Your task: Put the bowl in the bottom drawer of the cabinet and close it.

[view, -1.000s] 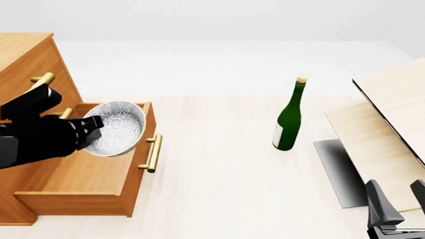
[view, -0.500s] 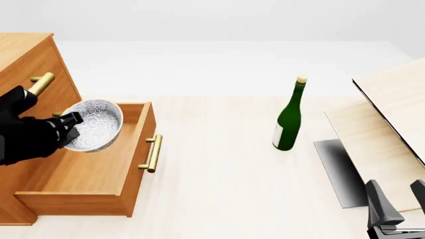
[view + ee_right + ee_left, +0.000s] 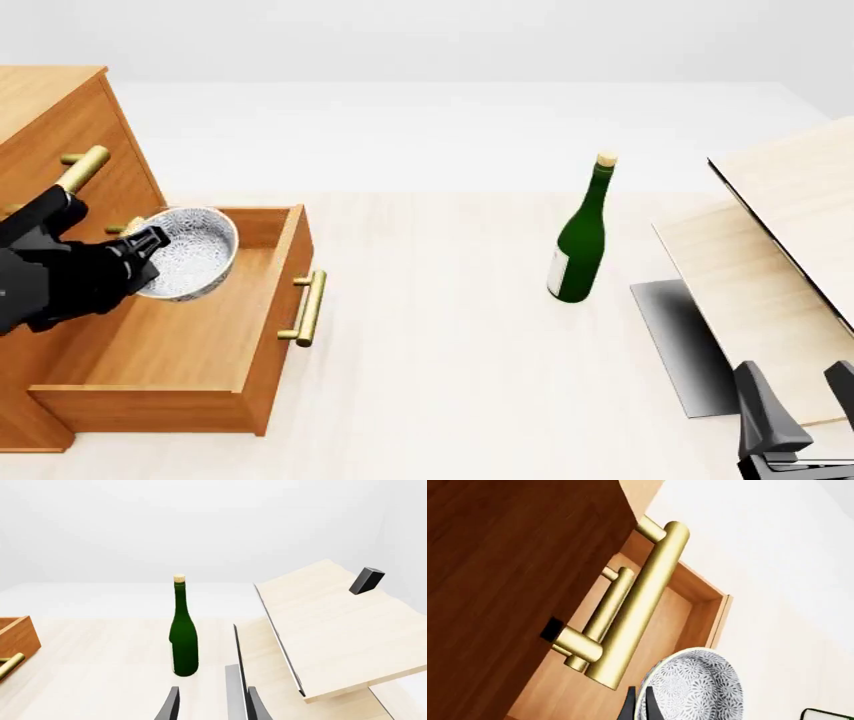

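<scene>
Leftmost, the cabinet (image 3: 54,130) is seen standing at the tabletop's (image 3: 441,330) left edge, with its bottom drawer (image 3: 187,350) pulled well out toward the right. The bowl (image 3: 184,253) is held tilted on its side above the far part of the open drawer, its rim pinched by the left gripper (image 3: 140,250); the jaws are clamped on the bowl's edge, as the left wrist view confirms, where the bowl (image 3: 690,687) is seen just beyond the brass handles (image 3: 634,605) of the upper drawers. For the step in hand, judged to be the lowering of the bowl into the drawer, the bowl would best be levelled and brought down until it rests on the drawer floor before the jaws are parted, so that it is not dropped or left rolling. Care should be taken that the arm is kept off the upper handles close beside it. The drawer's own handle (image 3: 306,308) is left free for the closing push. Farther right, a green bottle (image 3: 582,235) stands upright, well apart from the drawer, and pale boards (image 3: 761,270) lie at the right. The right gripper (image 3: 210,705) hangs idle near the right corner, its jaws apart and holding nothing.
</scene>
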